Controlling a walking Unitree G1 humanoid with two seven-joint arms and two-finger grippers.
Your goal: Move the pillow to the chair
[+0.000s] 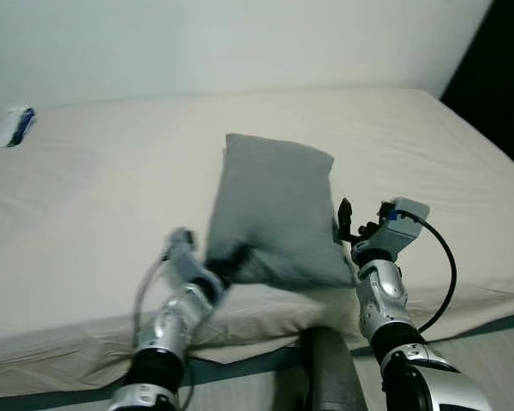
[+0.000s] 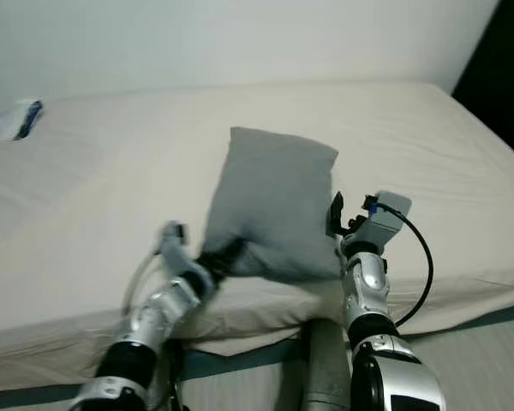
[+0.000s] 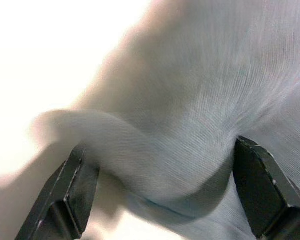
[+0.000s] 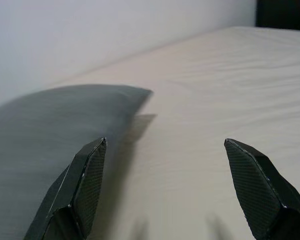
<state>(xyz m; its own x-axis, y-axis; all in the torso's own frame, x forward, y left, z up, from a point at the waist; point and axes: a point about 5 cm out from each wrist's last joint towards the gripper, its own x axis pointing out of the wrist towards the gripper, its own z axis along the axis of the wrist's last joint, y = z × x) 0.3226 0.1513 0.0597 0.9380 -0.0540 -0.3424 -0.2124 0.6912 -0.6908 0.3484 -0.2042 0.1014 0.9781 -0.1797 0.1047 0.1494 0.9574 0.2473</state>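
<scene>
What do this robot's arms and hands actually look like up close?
Both arms are silver metal with black joint bands. The right arm carries a grey box with a blue patch and a looping black cable. Each hand, left hand and right hand, has two long black fingers with a woven texture.

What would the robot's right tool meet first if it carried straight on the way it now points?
Probably the cream bed sheet. The open right tool points along the mattress, with the grey fabric pillow just beside one finger. That finger might brush the pillow's edge; depth is hard to judge.
</scene>
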